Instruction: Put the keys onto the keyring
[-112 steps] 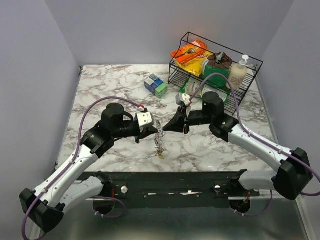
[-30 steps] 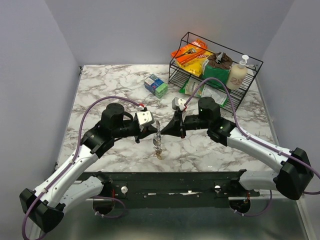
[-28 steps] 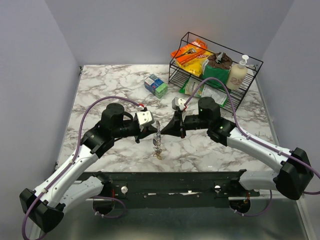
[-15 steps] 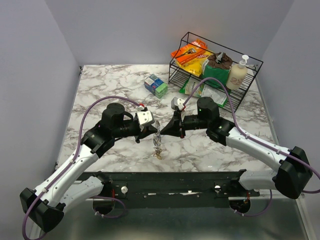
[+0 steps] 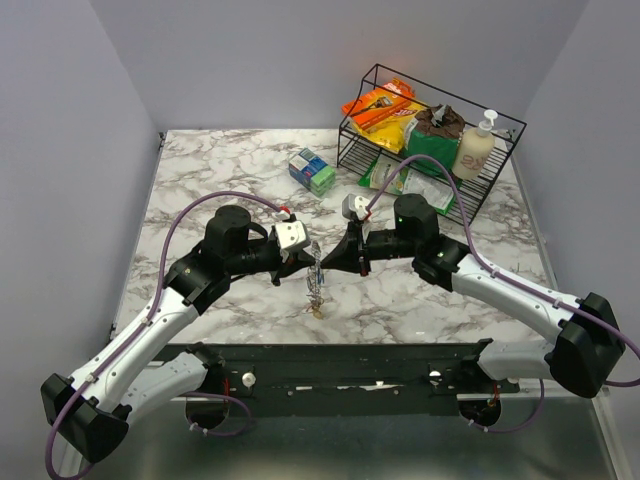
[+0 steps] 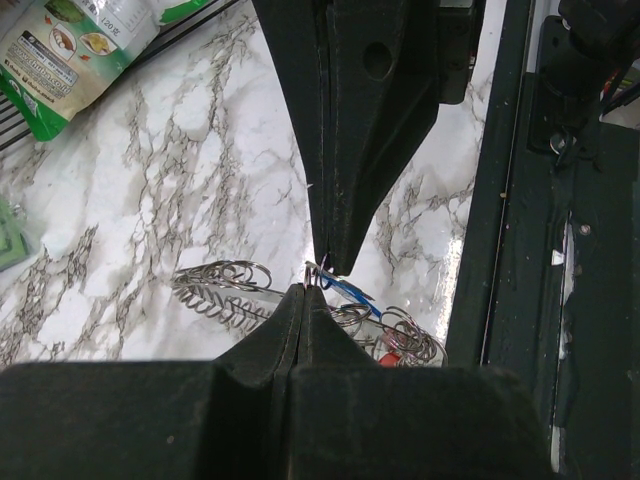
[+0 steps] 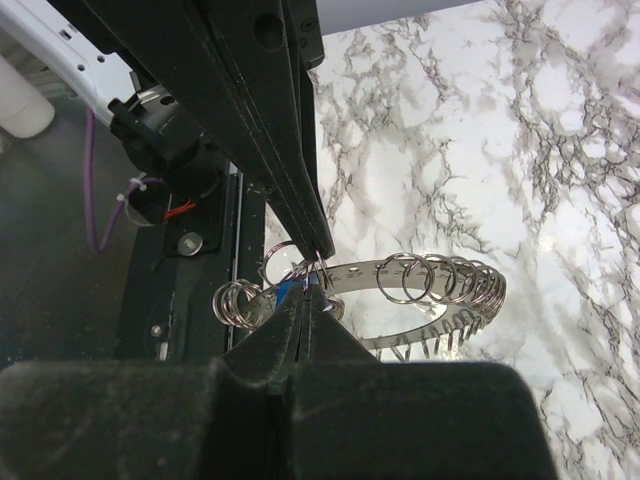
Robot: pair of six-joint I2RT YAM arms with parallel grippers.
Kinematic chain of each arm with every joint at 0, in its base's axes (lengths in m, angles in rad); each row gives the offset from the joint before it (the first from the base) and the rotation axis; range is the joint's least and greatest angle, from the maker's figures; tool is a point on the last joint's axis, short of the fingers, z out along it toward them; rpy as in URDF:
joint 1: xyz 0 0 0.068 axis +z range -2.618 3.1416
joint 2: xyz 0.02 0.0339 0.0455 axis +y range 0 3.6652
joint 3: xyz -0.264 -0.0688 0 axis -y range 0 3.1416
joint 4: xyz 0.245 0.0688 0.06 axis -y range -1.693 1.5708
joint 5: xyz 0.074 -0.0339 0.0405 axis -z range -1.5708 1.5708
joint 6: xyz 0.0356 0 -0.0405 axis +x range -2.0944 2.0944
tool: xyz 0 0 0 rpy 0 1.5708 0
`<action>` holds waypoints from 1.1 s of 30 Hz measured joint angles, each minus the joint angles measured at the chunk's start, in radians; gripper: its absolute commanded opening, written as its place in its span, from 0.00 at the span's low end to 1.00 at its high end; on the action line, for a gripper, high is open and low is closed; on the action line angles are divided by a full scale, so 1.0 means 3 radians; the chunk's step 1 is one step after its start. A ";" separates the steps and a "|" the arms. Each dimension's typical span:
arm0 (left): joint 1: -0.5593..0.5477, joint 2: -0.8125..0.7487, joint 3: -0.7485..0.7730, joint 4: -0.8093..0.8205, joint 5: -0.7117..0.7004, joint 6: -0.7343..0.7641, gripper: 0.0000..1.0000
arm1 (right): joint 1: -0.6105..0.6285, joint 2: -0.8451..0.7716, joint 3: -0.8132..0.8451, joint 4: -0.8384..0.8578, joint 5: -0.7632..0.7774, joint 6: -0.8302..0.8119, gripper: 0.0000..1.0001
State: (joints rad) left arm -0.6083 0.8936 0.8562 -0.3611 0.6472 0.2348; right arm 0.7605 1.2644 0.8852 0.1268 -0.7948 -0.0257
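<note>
My two grippers meet tip to tip above the table's front middle. The keyring (image 5: 317, 283), a silvery coiled loop carrying several small split rings, hangs between them and dangles toward the marble. My left gripper (image 5: 308, 258) is shut, pinching a small ring of the keyring (image 6: 222, 291) at its tip (image 6: 304, 292). My right gripper (image 5: 327, 263) is shut at the same spot (image 7: 306, 292), on the blue key (image 6: 352, 294), which also shows in the right wrist view (image 7: 288, 291). A red key head (image 6: 394, 352) hangs lower among the rings. The black key is not visible.
A black wire rack (image 5: 455, 97) with snack packets and a soap bottle (image 5: 478, 143) stands at the back right. Small blue and green boxes (image 5: 312, 171) lie behind the grippers. The black base rail (image 5: 340, 365) runs along the near edge.
The right gripper has moved slightly down and left, staying shut beside the left gripper and the hanging keyring. In the last half second almost nothing has moved.
</note>
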 measured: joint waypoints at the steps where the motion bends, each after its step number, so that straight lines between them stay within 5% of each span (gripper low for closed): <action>1: 0.0000 0.0000 0.0000 0.0001 0.0000 0.0000 0.00 | 0.0000 0.0000 0.0000 0.0000 0.0017 0.0003 0.01; 33: 0.0000 0.0001 0.0000 0.0003 0.0000 0.0000 0.00 | 0.0018 -0.0056 0.0000 0.0070 0.0221 0.0159 0.01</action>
State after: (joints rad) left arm -0.6083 0.8940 0.8562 -0.3603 0.6472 0.2348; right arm 0.7658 1.2476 0.8852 0.1478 -0.7284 0.0219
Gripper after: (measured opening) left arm 0.009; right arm 0.012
